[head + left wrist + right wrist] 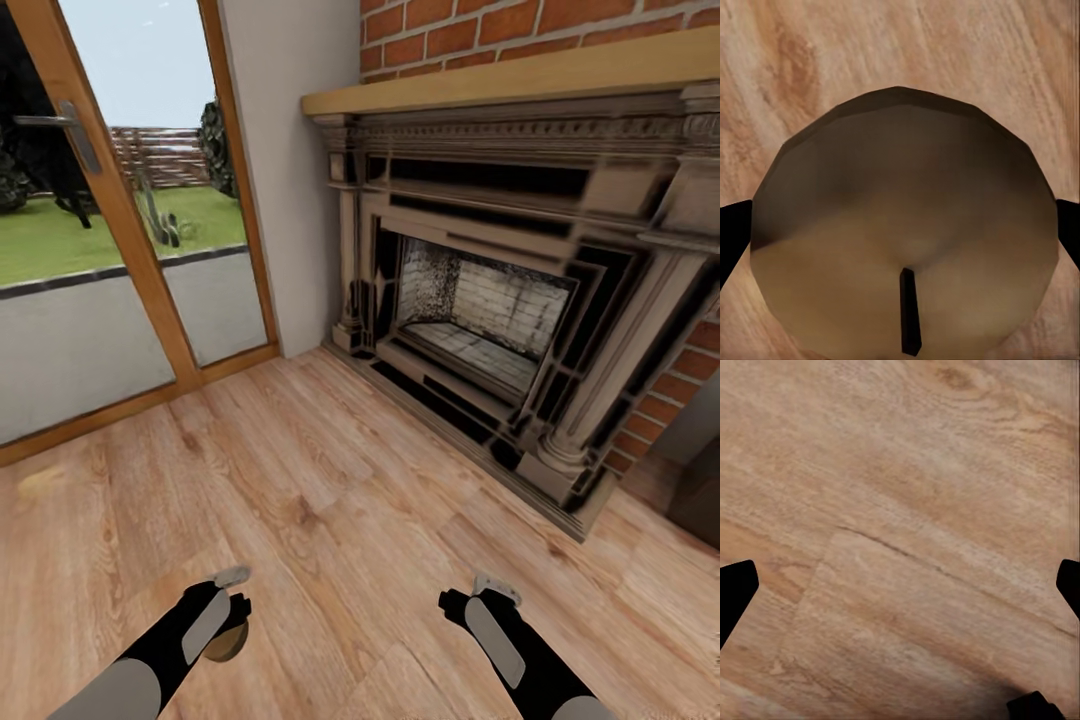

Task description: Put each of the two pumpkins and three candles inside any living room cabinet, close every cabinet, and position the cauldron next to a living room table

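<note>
Left claw (pixel 232 600), at the near edge of our head view, is clenched around a candle (pixel 226 642), a cream-beige stub that peeks out below the black wrist. From the left wrist we look down on the candle (pixel 904 232): its round top has a short dark wick, and a black fingertip (pixel 733 232) sits at each side of it, with wood floor (pixel 1005 67) beyond. Right claw (pixel 497 587) hangs released and empty over the floor (pixel 330 500); from the right wrist we see its dark fingertips (pixel 735 592) standing well apart over bare light planks (pixel 900 510).

Farther off, the plank floor runs up to an ornate beige-and-black fireplace surround (pixel 520 300) with a pale brick firebox (pixel 480 310), topped by a light wood mantel (pixel 520 80) and set in a red brick chimney (pixel 480 25). Left of it stands a beige wall section (pixel 285 180), then glazed wooden doors (pixel 130 220) with a metal handle (pixel 60 120); through the glass we see grass and a fence. A dark shape at the far right edge cannot be identified.
</note>
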Controlling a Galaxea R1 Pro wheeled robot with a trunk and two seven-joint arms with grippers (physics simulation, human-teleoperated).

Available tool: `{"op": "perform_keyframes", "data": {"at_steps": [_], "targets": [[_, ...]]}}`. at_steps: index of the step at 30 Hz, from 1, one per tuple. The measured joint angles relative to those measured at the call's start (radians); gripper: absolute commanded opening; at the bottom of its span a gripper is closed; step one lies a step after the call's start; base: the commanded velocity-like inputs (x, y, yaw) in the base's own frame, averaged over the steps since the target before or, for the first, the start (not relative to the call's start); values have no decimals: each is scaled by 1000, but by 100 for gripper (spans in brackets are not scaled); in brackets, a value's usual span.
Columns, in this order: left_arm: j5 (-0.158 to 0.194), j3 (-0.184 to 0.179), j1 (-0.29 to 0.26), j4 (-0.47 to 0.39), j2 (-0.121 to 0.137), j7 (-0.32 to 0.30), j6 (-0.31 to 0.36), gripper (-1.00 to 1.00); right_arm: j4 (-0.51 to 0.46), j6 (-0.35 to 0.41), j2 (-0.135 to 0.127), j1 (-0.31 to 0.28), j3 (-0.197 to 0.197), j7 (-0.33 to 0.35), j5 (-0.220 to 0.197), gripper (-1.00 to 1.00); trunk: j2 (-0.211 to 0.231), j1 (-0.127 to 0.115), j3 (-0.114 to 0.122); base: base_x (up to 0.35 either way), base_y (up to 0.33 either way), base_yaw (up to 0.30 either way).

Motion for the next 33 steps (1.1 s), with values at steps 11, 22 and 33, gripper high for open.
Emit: {"op": "perform_keyframes", "data": {"at_steps": [11, 22, 33], "targets": [[4, 0, 0, 2, -1, 0, 0, -100, 6, -2, 6, 0, 1, 18, 1, 100, 77, -42, 20, 0, 0, -190], [-5, 0, 0, 22, -8, 5, -2, -100, 8, -2, 6, 0, 1, 21, 2, 100, 154, -84, 40, 0, 0, -199], [-6, 0, -1, 22, -19, 5, -2, -100, 13, -3, 5, 0, 1, 21, 1, 100, 231, -127, 61, 0, 0, -209]]}}
